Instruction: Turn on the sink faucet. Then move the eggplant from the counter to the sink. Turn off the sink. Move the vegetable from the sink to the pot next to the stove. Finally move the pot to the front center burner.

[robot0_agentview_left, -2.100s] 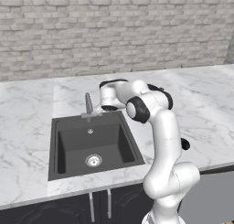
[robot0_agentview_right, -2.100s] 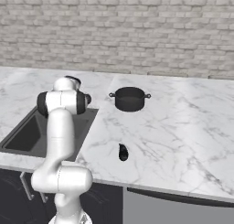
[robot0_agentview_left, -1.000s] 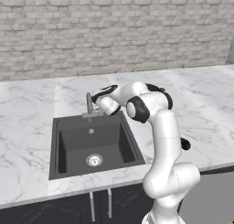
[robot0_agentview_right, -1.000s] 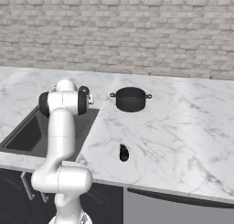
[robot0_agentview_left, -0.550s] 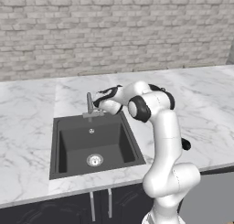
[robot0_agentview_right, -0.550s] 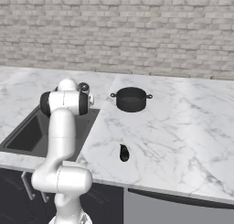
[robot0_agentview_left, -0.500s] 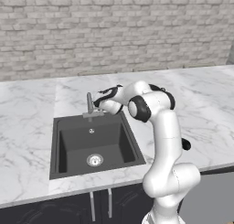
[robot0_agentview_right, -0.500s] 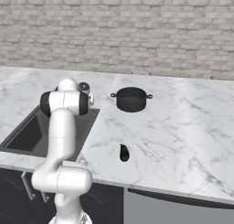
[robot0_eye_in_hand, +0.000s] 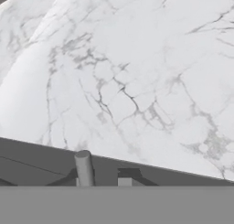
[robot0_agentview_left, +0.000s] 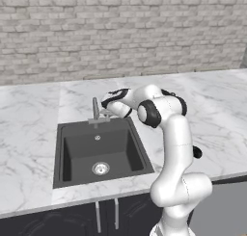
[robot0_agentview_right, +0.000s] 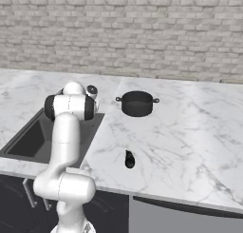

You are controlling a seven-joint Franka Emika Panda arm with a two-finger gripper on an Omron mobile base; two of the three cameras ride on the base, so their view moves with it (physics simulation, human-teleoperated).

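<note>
At centre-left of the left base view, the gripper sits beside the sink faucet, its fingers apart. The eggplant lies low on the worktop, below the black pot.

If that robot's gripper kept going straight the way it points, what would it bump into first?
Probably the slim grey metal faucet right ahead of the gripper, at the back of the dark sink; beyond lies white marble counter. Depth is uncertain.
</note>
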